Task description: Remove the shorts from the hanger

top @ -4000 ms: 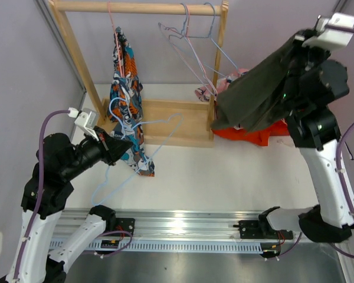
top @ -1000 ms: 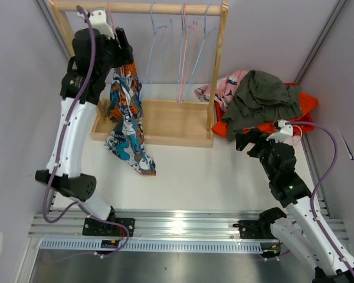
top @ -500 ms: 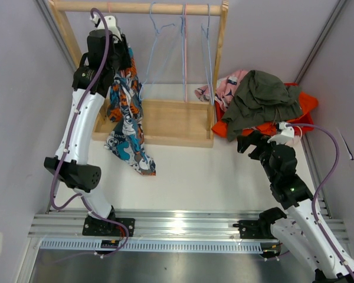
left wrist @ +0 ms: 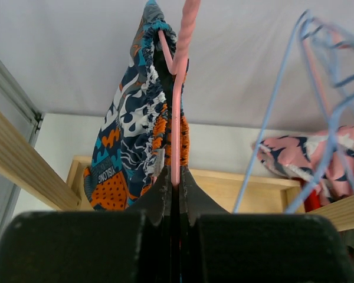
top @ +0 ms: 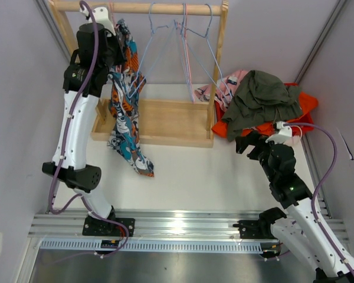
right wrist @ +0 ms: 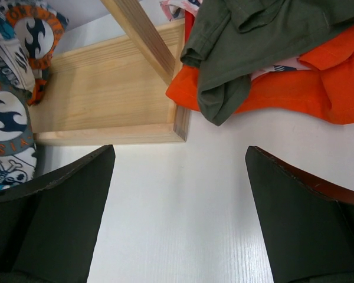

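The blue, orange and white cartoon-print shorts point(top: 125, 112) hang from a pink hanger point(left wrist: 176, 118) at the left end of the wooden rack's rail point(top: 153, 7). My left gripper point(top: 117, 36) is raised beside them. In the left wrist view the left gripper point(left wrist: 176, 177) is shut on the pink hanger's wire, just below the bunched waistband point(left wrist: 159, 88). At the right, my right gripper point(top: 243, 144) sits low over the table. Its jaws point(right wrist: 180, 177) are wide open with nothing between them. Olive green shorts point(top: 262, 97) lie in a heap before it.
Empty wire hangers point(top: 189, 53) dangle askew from the rail's middle and right. The rack's wooden base tray point(top: 165, 121) lies below. Orange shorts point(top: 304, 106) and pink patterned shorts point(top: 227, 85) lie under the olive pair beside the rack's right post point(top: 217, 71).
My left gripper has shut on the pink hanger's wire and moved well forward and slightly up. The cartoon shorts swung with it, and the empty hangers have splayed out. The right arm moved well down.
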You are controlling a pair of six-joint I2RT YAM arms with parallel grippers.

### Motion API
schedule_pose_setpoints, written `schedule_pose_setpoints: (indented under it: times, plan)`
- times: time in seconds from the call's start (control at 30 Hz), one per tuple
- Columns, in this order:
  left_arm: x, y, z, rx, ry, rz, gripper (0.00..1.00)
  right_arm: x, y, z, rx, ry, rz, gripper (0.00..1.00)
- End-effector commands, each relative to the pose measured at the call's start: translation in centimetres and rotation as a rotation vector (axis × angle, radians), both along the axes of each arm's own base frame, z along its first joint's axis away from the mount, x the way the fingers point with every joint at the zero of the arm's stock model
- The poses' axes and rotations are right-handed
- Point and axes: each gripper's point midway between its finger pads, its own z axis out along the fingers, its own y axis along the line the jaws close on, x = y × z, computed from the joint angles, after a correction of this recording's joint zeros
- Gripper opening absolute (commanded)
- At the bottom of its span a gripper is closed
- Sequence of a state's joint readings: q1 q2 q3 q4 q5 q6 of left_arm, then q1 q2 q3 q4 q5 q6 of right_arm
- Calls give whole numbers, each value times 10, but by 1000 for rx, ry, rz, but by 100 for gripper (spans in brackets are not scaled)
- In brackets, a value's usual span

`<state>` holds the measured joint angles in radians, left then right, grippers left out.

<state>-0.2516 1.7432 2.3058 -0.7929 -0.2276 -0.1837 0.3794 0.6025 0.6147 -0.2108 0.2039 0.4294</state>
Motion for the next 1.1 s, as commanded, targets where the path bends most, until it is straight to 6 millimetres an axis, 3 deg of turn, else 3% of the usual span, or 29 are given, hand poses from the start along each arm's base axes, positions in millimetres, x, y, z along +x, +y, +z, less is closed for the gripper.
schedule_pose_setpoints:
  times: [0.0,0.13,0.17,0.2,0.27,0.3,0.33,0.37,0.4,0.43,0.47,0.5,0.57,0.6,0.63,0.67,0.7,0.73,0.8,0.83,0.87,0.9,0.93,1.0,1.03,1.07]
  plan:
    - [-51,-4,101,-80,-257,-46,0,0,13,46,4,-113,73,99]
    - [-84,0,129,-103,-328,-59,0,-6,52,102,6,-236,263,99]
    - [-88,1,130,-106,-333,-59,0,-10,57,132,18,-291,290,99]
    - [-99,5,138,-113,-358,-55,0,-16,72,144,20,-311,364,99]
    - [-99,6,130,-112,-340,-47,0,-23,103,163,13,-335,482,99]
    - [-109,10,138,-120,-370,-45,0,-33,114,193,30,-394,533,100]
    - [-104,8,125,-111,-341,-47,0,-40,127,207,41,-427,572,99]
    - [-105,8,123,-111,-337,-47,0,-53,160,207,31,-431,670,99]
    - [-106,8,121,-113,-336,-48,0,-60,168,230,43,-475,670,99]
    - [-106,8,115,-107,-326,-51,0,-64,180,238,42,-491,670,99]
    - [-107,8,114,-105,-324,-55,0,-87,207,243,30,-517,748,99]
    - [-106,6,109,-102,-314,-58,0,-81,229,244,8,-507,729,99]
    - [-108,7,107,-104,-314,-62,0,-89,260,253,11,-528,755,100]
    - [-109,5,103,-106,-306,-69,0,-91,295,235,-13,-490,796,99]
    - [-112,6,105,-109,-313,-71,0,-95,306,253,20,-517,801,99]
    - [-113,5,104,-110,-313,-74,0,-96,319,253,24,-514,807,99]
    - [-112,5,101,-110,-307,-77,0,-97,346,237,-2,-489,831,100]
    - [-113,4,102,-113,-308,-81,0,-98,354,251,26,-510,831,99]
    - [-117,4,104,-121,-310,-89,0,-99,375,249,26,-507,844,99]
    - [-119,2,104,-124,-308,-98,0,-94,395,233,2,-490,850,99]
    - [-122,3,106,-129,-311,-101,0,-94,401,245,21,-509,847,99]
    - [-125,3,107,-137,-313,-105,0,-91,408,244,14,-511,836,99]
    - [-127,2,106,-140,-311,-109,0,-87,424,229,-19,-509,838,99]
    - [-135,3,111,-146,-328,-122,0,-79,434,237,-18,-531,807,99]
    - [-135,2,107,-146,-319,-123,0,-72,451,217,-61,-508,806,100]
    - [-136,2,107,-145,-322,-123,0,-70,457,215,-67,-505,803,100]
